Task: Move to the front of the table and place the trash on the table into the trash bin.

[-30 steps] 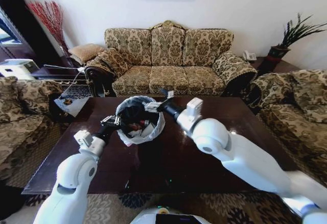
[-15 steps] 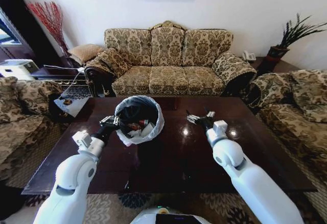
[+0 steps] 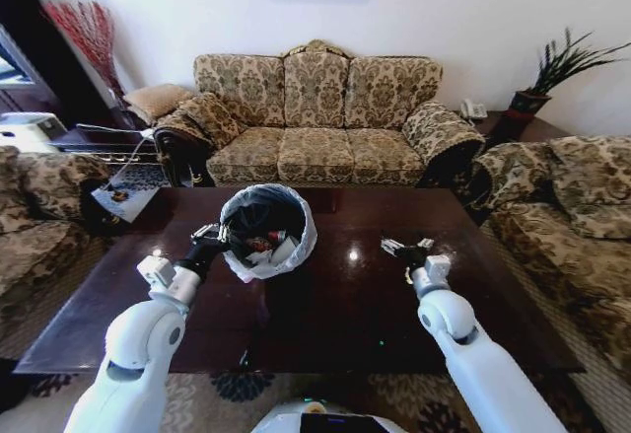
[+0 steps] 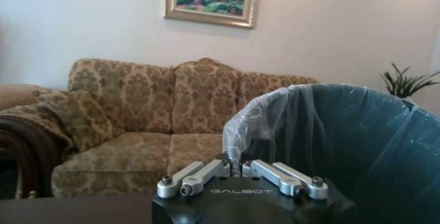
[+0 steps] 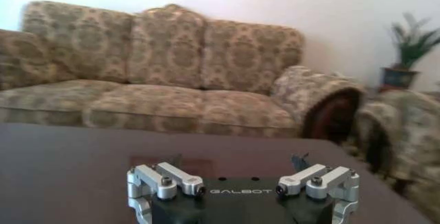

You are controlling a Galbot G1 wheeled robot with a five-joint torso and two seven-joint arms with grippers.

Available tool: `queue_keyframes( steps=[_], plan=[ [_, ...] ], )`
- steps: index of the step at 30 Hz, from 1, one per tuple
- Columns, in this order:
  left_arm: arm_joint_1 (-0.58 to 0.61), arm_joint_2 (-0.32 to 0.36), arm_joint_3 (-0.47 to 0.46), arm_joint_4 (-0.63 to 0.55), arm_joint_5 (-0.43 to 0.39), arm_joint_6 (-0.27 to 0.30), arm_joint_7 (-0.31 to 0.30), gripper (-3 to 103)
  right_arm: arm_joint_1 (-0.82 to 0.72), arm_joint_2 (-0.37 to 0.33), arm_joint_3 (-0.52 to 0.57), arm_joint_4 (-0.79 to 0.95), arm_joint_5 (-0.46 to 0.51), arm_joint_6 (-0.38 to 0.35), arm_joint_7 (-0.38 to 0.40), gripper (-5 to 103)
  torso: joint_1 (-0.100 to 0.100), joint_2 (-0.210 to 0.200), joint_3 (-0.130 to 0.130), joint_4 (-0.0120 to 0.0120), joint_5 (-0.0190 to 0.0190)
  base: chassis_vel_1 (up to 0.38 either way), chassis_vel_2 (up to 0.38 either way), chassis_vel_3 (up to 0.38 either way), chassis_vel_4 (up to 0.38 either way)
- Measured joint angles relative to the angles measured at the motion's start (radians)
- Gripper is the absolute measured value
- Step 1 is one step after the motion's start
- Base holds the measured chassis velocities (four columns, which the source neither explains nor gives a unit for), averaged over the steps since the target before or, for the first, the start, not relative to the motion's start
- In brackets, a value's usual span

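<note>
Gripping rim of trash bin [image 3: 266, 231] at frame centre-left on table [image 3: 345, 305], left gripper [image 3: 212, 241] clenched; trash [image 3: 271, 246] lay inside; right gripper [image 3: 402, 250] hovered centre-right, fingers spread, empty

Head looks down; both wrists face the sofa [image 3: 315, 117], perhaps level.

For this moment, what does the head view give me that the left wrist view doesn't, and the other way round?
Head view alone: the trash lying inside the trash bin, which stands on the table; the left hand shut on the bin's rim; the right hand open and holding nothing, above the table's right half. Left wrist view alone: the liner bag pinched at the rim by the hand's fingers, seen close. Both share the bin, the left hand and the sofa behind the table.
</note>
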State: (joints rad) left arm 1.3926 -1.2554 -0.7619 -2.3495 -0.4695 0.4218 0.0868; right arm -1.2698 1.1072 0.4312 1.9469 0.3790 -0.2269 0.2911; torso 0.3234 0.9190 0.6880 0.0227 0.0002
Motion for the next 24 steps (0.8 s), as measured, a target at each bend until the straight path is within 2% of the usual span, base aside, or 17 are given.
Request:
queue_keyframes(
  steps=[4,8,13,15,20,24],
  plan=[
    [-0.003,0.0,0.003,0.0,0.001,0.0,0.004,3,-0.068,0.035,0.042,-0.008,-0.025,0.038,-0.018,100,0.0,0.0,0.0,0.0003,0.0001,-0.237,-0.234,0.227,0.206],
    [-0.003,-0.004,0.009,0.0,0.002,-0.001,0.008,3,-0.11,0.076,0.054,-0.043,-0.03,0.084,-0.046,100,0.0,0.0,0.0,-0.0003,0.0004,-0.086,-0.148,0.041,0.088],
    [0.007,-0.008,0.012,-0.009,0.01,-0.006,0.008,3,-0.105,0.141,0.029,-0.147,-0.035,0.15,-0.087,100,0.0,0.0,0.0,0.0015,-0.0013,0.014,0.017,-0.002,-0.004],
    [0.012,-0.006,0.005,-0.016,0.01,-0.006,0.008,3,-0.094,0.164,0.018,-0.183,-0.041,0.174,-0.101,100,0.0,0.0,0.0,0.002,-0.0004,0.059,0.086,-0.013,-0.022],
    [0.016,-0.006,0.001,-0.022,0.01,-0.006,0.008,3,-0.066,0.179,-0.017,-0.224,-0.045,0.188,-0.106,100,0.0,0.0,0.0,0.0005,-0.0004,0.0,0.0,0.0,0.0],
    [0.016,-0.009,0.004,-0.027,0.01,-0.006,0.009,3,-0.05,0.182,-0.05,-0.24,-0.045,0.191,-0.094,100,0.0,0.0,0.0,0.0001,-0.0003,0.0,0.0,0.0,0.0]
  ],
)
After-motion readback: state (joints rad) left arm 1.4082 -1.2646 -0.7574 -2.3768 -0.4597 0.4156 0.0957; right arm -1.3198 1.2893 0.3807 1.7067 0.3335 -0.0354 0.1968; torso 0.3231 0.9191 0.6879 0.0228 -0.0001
